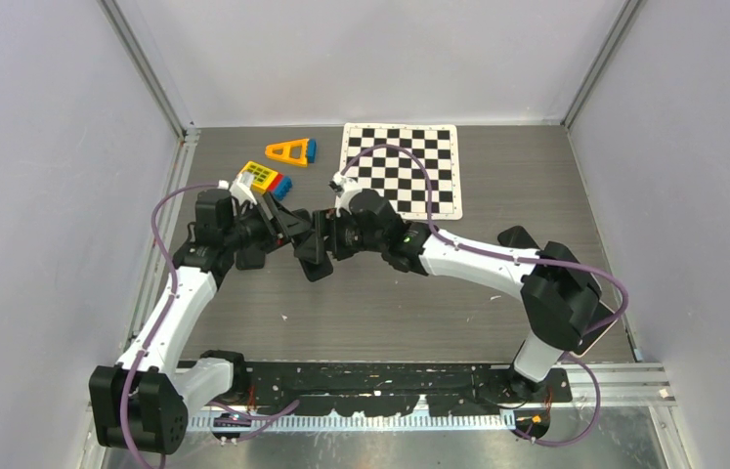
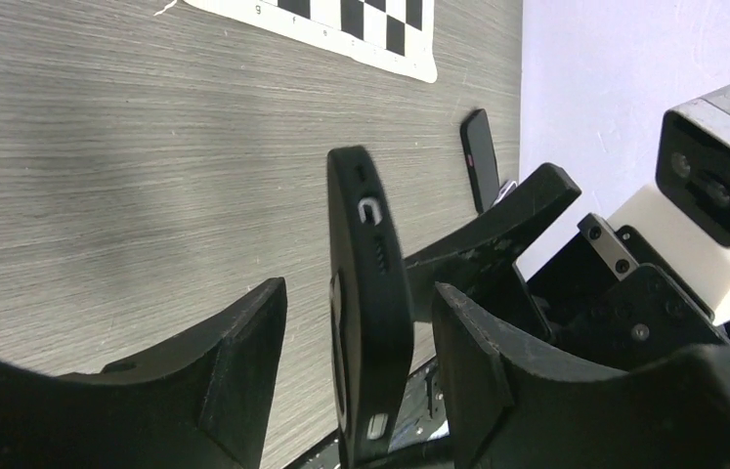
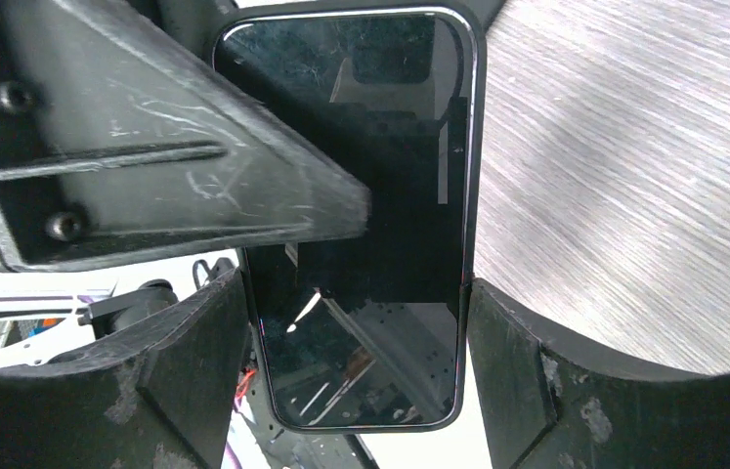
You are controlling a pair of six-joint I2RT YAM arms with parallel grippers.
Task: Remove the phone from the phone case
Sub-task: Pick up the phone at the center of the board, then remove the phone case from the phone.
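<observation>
Phone with black glass front (image 3: 409, 244) sits inside black rubber case (image 2: 370, 293); right gripper (image 3: 353, 303) clamps it, left gripper (image 2: 359, 293) straddles it unclamped. Extraction pending.

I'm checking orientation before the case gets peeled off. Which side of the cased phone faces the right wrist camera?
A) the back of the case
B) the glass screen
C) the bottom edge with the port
B: in the right wrist view the phone shows its glossy, reflective glass, rimmed by the case and flanked by the right fingers.
</observation>
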